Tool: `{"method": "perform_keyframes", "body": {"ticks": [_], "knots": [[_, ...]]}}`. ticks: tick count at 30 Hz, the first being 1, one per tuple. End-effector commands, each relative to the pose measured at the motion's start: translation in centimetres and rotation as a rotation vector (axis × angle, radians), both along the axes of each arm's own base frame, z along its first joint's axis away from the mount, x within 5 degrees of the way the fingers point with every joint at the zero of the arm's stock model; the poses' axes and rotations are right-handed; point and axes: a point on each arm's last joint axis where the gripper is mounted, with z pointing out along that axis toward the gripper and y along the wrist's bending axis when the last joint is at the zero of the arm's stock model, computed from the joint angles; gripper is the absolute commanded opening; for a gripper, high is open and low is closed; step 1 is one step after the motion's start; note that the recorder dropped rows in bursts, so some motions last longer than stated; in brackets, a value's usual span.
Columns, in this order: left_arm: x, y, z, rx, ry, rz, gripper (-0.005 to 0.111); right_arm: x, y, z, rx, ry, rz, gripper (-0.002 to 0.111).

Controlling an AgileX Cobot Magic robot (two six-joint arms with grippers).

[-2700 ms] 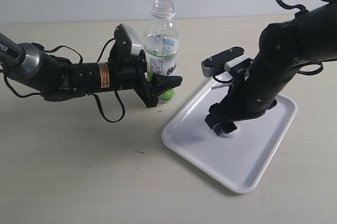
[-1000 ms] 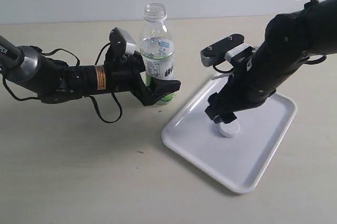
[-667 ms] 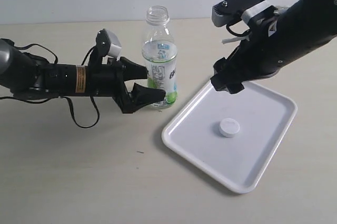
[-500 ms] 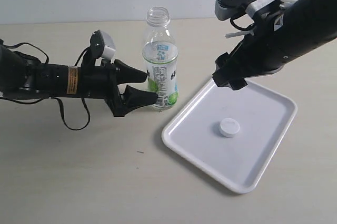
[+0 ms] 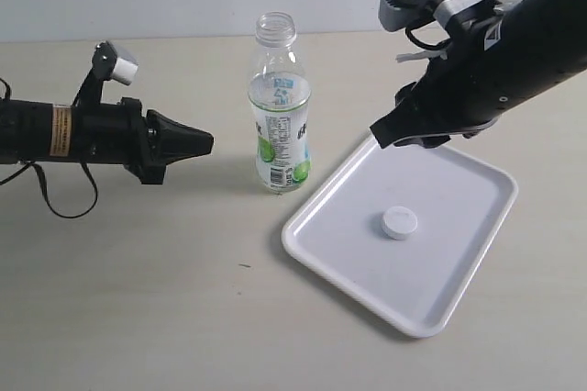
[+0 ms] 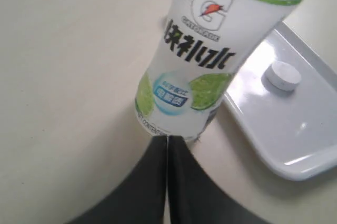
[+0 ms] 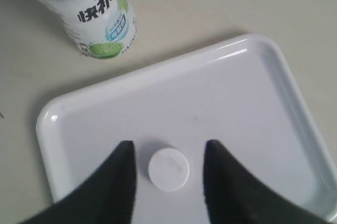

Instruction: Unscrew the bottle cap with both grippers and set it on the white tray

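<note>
The uncapped bottle (image 5: 280, 106) stands upright on the table, left of the white tray (image 5: 459, 253). The bottle cap (image 5: 400, 222) lies flat on the tray, free of any grip. My left gripper (image 5: 206, 141) hovers left of the bottle, apart from it, its jaws shut on nothing. In the left wrist view the gripper (image 6: 167, 139) points at the bottle's (image 6: 205, 66) base, with the cap (image 6: 283, 75) and tray (image 6: 295, 129) beyond. My right gripper (image 5: 390, 134) hangs above the tray's far left part. In its wrist view the gripper (image 7: 169, 146) is open, high over the cap (image 7: 168, 169) on the tray (image 7: 237, 103).
The tray lies at an angle on the beige table, reaching toward the front right. The bottle (image 7: 100, 19) stands just off the tray's left corner. Loose black cables trail from the left arm (image 5: 64, 129) over the table at the left.
My left gripper has let go of the bottle, pulled back to the left and shut. The right arm has risen off the tray, leaving the cap lying there.
</note>
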Motion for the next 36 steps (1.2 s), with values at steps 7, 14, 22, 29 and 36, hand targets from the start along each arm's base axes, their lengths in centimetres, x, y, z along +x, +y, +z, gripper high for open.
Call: {"method": "perform_keyframes", "body": {"ticks": [7,14,22,29,36], "knots": [[-2.8,1.0,4.8,-0.042,-0.037,0.220,0.000,-3.0,-1.0,-0.2,0.052,-0.105,-0.029,0.000],[-6.5,2.4,6.7,-0.028,-0.122,0.559,0.000,-7.3,-2.9,-0.9,0.149,-0.375,-0.120,0.000],[-10.9,3.6,9.7,0.042,-0.173,0.753,0.000,-11.9,-4.7,1.0,0.230,-0.610,-0.140,0.000],[-15.3,5.2,11.9,0.029,-0.234,0.790,0.000,-14.4,-5.3,1.4,0.270,-0.636,-0.142,0.000],[-17.2,6.0,13.7,-0.003,-0.288,0.820,0.000,-14.9,-5.4,1.6,0.278,-0.633,-0.139,0.000]]}}
